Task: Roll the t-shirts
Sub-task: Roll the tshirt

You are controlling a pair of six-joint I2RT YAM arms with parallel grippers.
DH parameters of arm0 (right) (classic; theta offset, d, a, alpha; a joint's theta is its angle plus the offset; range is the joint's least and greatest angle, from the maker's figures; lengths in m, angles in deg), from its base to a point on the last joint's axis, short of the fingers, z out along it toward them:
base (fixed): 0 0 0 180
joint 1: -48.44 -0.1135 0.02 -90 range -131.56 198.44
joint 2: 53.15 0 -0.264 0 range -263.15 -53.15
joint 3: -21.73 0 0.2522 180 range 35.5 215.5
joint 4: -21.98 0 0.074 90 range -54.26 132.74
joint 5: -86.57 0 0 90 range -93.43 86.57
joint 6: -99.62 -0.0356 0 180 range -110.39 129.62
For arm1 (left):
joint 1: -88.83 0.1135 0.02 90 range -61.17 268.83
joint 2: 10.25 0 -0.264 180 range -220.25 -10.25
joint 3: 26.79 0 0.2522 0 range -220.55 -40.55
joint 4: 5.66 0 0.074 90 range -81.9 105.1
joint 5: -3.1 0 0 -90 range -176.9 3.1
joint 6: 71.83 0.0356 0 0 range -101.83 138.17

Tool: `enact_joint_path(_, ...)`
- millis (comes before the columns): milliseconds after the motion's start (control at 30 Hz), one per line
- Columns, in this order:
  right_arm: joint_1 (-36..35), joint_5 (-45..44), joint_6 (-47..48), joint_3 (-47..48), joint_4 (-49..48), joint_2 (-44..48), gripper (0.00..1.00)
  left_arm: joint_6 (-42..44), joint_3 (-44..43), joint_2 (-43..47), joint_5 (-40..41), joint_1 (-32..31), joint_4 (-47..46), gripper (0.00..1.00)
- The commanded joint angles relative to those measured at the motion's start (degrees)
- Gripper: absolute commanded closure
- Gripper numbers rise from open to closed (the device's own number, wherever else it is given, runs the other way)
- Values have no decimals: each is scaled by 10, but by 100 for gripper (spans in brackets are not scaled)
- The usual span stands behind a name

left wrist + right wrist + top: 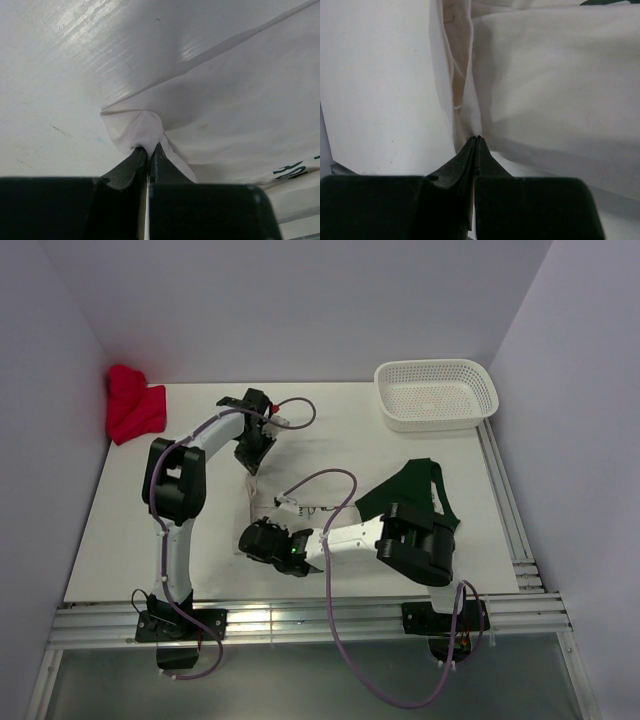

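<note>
The white t-shirt lies flat mid-table, hard to tell from the white surface, with dark lettering near its middle. My left gripper is shut on a bunched corner of it at its far left; the left wrist view shows the cloth pinched at the tips. My right gripper is shut on its near left edge, and the right wrist view shows a fold of the cloth running into the tips. The dark green t-shirt lies crumpled on the right, partly under the right arm.
A white perforated basket stands at the back right. A bright red cloth bundle sits in the back left corner. Walls close in on three sides, and metal rails run along the near edge.
</note>
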Motion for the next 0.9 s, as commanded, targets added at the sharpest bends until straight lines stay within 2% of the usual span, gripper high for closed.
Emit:
enact_joint_path(0, -9, -35, -22, 2, 14, 37, 100, -7, 0, 4, 9, -7, -19, 96)
enact_joint_path(100, -13, -37, -28, 10, 25, 31, 100, -6, 7, 10, 7, -10, -24, 88)
enact_joint_path(233, -15, -39, -38, 15, 37, 25, 100, -4, 8, 14, 2, -13, -25, 73)
enact_joint_path(267, -17, -40, -40, 18, 39, 25, 100, -1, 8, 16, -1, -13, -26, 67)
enact_joint_path(333, -17, -44, -44, 21, 53, 25, 100, -1, 5, 21, -8, -13, -29, 62)
enact_joint_path(467, -19, -51, -49, 35, 75, 23, 99, 0, -11, 32, -16, -13, -24, 46)
enact_joint_path(667, -22, -58, -65, 51, 124, 27, 77, 12, -45, 52, -40, -12, -7, 25)
enact_joint_path(733, -23, -61, -70, 51, 132, 32, 72, 16, -59, 61, -51, -12, 1, 23)
enact_joint_path(867, -23, -63, -79, 52, 146, 34, 70, 20, -83, 70, -72, -12, 15, 20)
